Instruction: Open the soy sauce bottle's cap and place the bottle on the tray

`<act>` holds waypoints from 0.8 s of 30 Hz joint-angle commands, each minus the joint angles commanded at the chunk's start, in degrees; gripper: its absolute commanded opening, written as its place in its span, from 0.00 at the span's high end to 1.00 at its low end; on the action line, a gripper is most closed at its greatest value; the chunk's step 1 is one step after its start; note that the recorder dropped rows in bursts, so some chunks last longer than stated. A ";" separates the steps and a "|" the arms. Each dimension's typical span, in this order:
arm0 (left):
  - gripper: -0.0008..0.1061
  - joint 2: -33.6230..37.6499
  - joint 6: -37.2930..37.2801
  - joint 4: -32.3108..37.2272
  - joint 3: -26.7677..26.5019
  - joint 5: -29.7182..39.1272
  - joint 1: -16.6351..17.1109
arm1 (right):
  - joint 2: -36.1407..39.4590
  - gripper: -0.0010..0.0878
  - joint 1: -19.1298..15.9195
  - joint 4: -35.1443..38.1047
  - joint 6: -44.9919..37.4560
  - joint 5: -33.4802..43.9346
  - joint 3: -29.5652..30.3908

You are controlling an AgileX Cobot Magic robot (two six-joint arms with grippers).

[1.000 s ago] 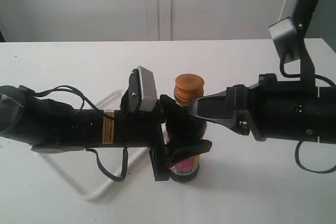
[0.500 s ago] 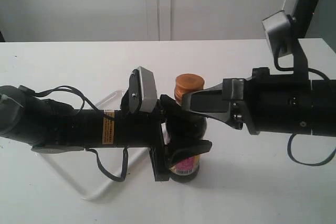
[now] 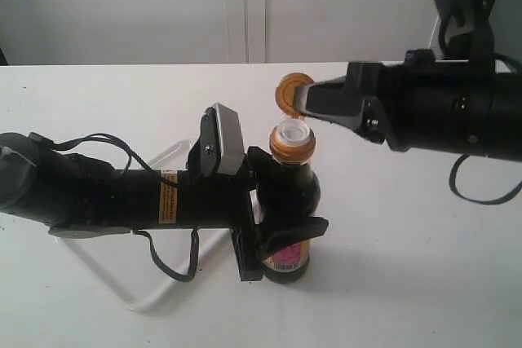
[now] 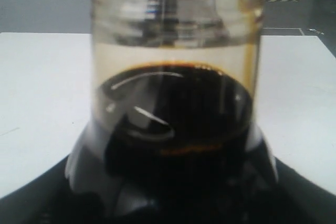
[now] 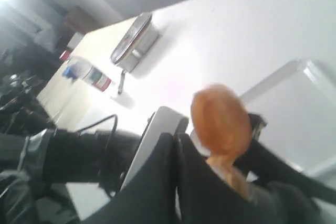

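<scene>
The soy sauce bottle (image 3: 288, 201) stands upright on the white table, and my left gripper (image 3: 281, 230) is shut around its lower body. Dark liquid fills the bottle (image 4: 176, 124) in the left wrist view. The golden-orange cap (image 3: 292, 91) is flipped up above the collar (image 3: 292, 148), baring the white spout (image 3: 292, 130). My right gripper (image 3: 308, 102) is shut, its tip against the raised cap (image 5: 220, 119). The white tray (image 3: 155, 297) lies under my left arm, left of the bottle, mostly hidden.
My left arm (image 3: 106, 197) lies across the tray, and its cable loops over the near rim. The right arm (image 3: 440, 112) hangs above the table's right half. A metal object (image 5: 134, 43) and a small bottle (image 5: 86, 74) show far off in the right wrist view.
My right gripper rose and drew back from the bottle top, and the cap swung up with it, exposing the white spout. The left gripper and the bottle stayed put.
</scene>
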 joint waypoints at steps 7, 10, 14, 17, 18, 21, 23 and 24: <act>0.99 0.00 0.00 0.00 0.00 0.00 0.00 | -0.50 0.99 0.00 -2.23 -1.50 -3.84 -0.65; 0.99 0.00 0.00 -0.22 0.00 0.00 0.00 | -1.23 0.99 0.00 -6.77 -1.23 -10.36 -0.65; 0.99 -0.11 -0.10 -0.47 0.00 0.00 0.00 | -3.35 0.99 0.00 -11.75 -1.09 -17.74 -0.65; 0.99 -0.11 -0.60 -0.82 0.00 0.00 0.00 | -5.54 0.99 0.00 -15.98 -1.09 -22.60 -0.65; 0.99 -0.11 -0.72 -0.94 0.00 0.00 0.00 | -6.15 0.99 0.00 -17.63 -1.09 -24.47 -0.65; 0.99 -0.11 -0.98 -1.33 0.00 0.00 0.00 | -7.79 0.99 0.00 -22.55 -1.09 -27.68 0.05; 0.99 -0.11 -2.05 -2.21 0.00 0.00 0.00 | -8.55 0.99 0.00 -25.09 -1.09 -29.56 1.02; 0.99 -0.21 -2.35 -2.65 0.00 0.00 0.00 | -8.79 0.99 0.00 -26.37 -1.09 -30.51 1.52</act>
